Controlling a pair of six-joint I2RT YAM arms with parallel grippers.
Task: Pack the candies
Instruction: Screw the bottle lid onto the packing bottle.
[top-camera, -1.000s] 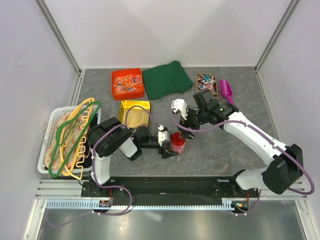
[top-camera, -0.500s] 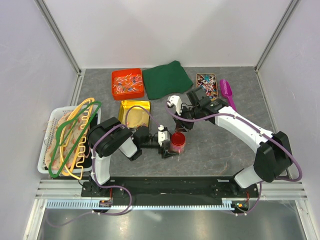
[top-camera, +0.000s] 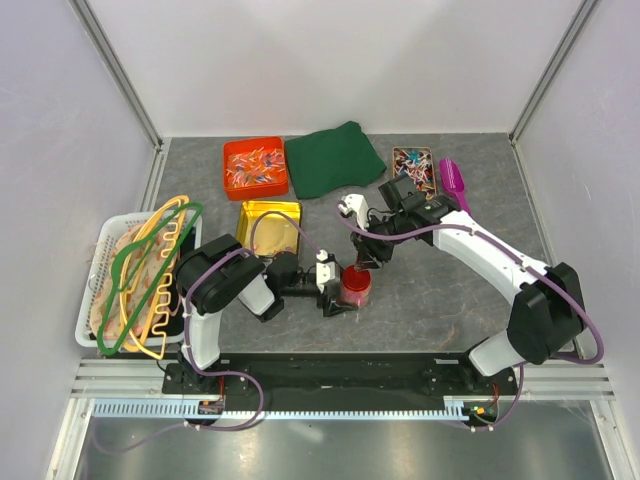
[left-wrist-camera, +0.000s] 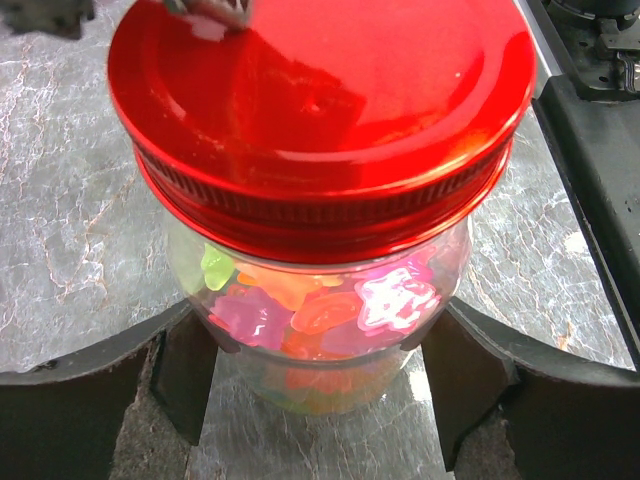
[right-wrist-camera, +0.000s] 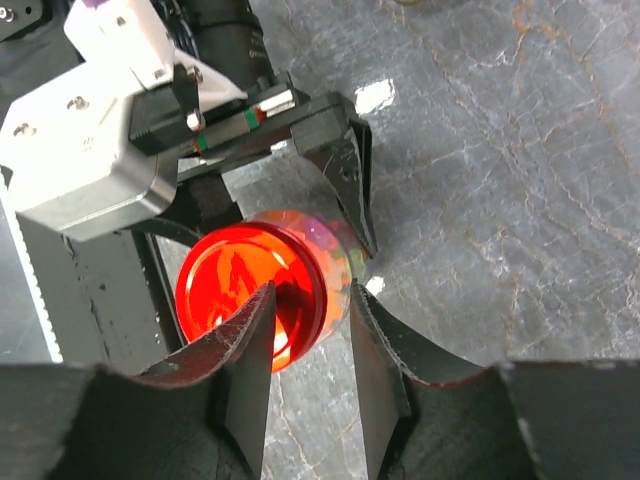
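The grey, marble-veined table top (right-wrist-camera: 500, 150) lies beneath both arms. The right gripper (right-wrist-camera: 310, 295) has swung toward the back and returned within the last second. Its jaws, wide before, now stand about half apart and empty, one black finger over the lid and the other just past its rim. That suggests it is lining up on the lid, so packing looks nearly finished. The left gripper (top-camera: 343, 290) stays clamped on the smooth, round clear glass jar (left-wrist-camera: 452, 245), pads against both sides. Above those pads sits the glossy red screw lid (left-wrist-camera: 330, 90), ribbed around its skirt. Between them, inside the jar, lie the candies (left-wrist-camera: 385, 300): soft, translucent flower-shaped pieces in pink, orange and green.
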